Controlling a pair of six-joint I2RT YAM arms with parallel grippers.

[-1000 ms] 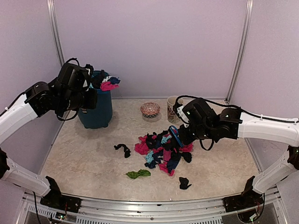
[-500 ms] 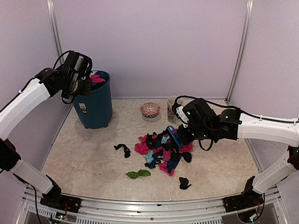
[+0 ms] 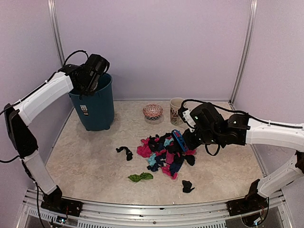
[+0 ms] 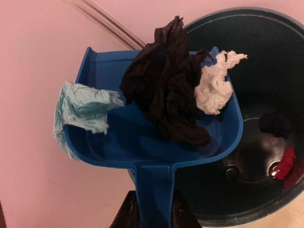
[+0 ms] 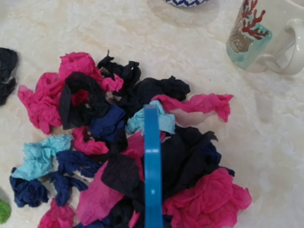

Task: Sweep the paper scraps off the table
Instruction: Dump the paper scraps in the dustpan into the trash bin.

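Observation:
A heap of pink, black, light blue and navy paper scraps [image 3: 164,154] lies mid-table [image 3: 85,156]. My right gripper [image 3: 184,140] is shut on the small blue brush [image 3: 177,138], whose blue back [image 5: 152,161] hangs over the heap [image 5: 95,123]; its fingers are out of the wrist view. My left gripper [image 4: 154,211] is shut on the handle of the blue dustpan [image 4: 142,152], high over the teal bin [image 3: 95,107]. Black, light blue and pale pink scraps [image 4: 166,90] sit in the tilted pan. More scraps [image 4: 284,164] lie on the bin's floor.
A white mug [image 3: 176,110] and a patterned bowl [image 3: 152,111] stand at the back, just behind the heap. Loose scraps lie apart: a black one [image 3: 125,152] to the left, a green one [image 3: 140,177] and another black one [image 3: 187,186] near the front.
My left arm has swung the dustpan over the bin's mouth, tipping it. The pink scraps seen on the pan earlier no longer show from above. The right arm has barely shifted.

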